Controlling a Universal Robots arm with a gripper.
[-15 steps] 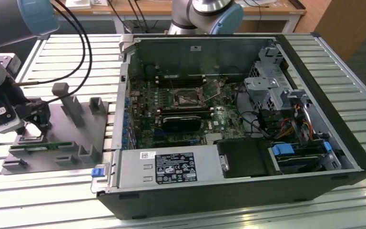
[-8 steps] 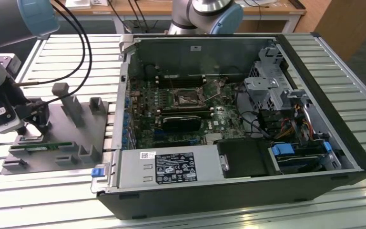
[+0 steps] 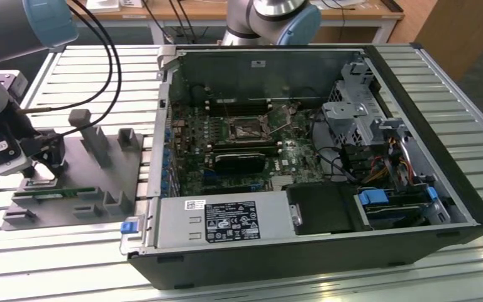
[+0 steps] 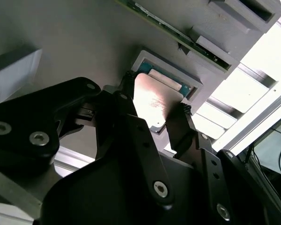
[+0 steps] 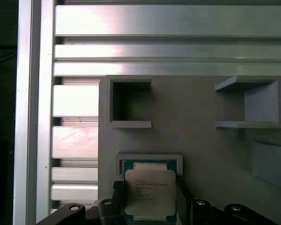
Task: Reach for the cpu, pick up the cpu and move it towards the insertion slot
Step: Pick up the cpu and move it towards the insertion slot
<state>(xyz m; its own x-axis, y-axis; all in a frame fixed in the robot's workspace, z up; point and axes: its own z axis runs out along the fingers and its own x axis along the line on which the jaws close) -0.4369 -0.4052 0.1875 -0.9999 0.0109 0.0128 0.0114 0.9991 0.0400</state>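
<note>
The cpu (image 5: 150,193) lies flat in a shallow framed pocket (image 5: 150,158) of the grey parts fixture (image 3: 82,189), which rests on the slatted worktop (image 3: 90,69) at the exterior view's left, well apart from the insertion slot (image 3: 246,129) inside the open computer case (image 3: 409,189). It looks like a thin, stiff, light plate with a smooth, shiny metal top, so it is probably slippery. Its underside and green rim are likely delicate, so the two opposite side edges are the sensible hold. The end effector (image 4: 155,94) is already there: in both wrist views its dark fingertips (image 4: 181,112) sit against the chip's two opposite edges and appear closed on it, with the chip not yet lifted out of the pocket. How firmly they bite cannot be judged. The chip's near edge is cut off in the first wrist view, its underside is hidden, and in the exterior view the gripper covers only part of the pocket
</note>
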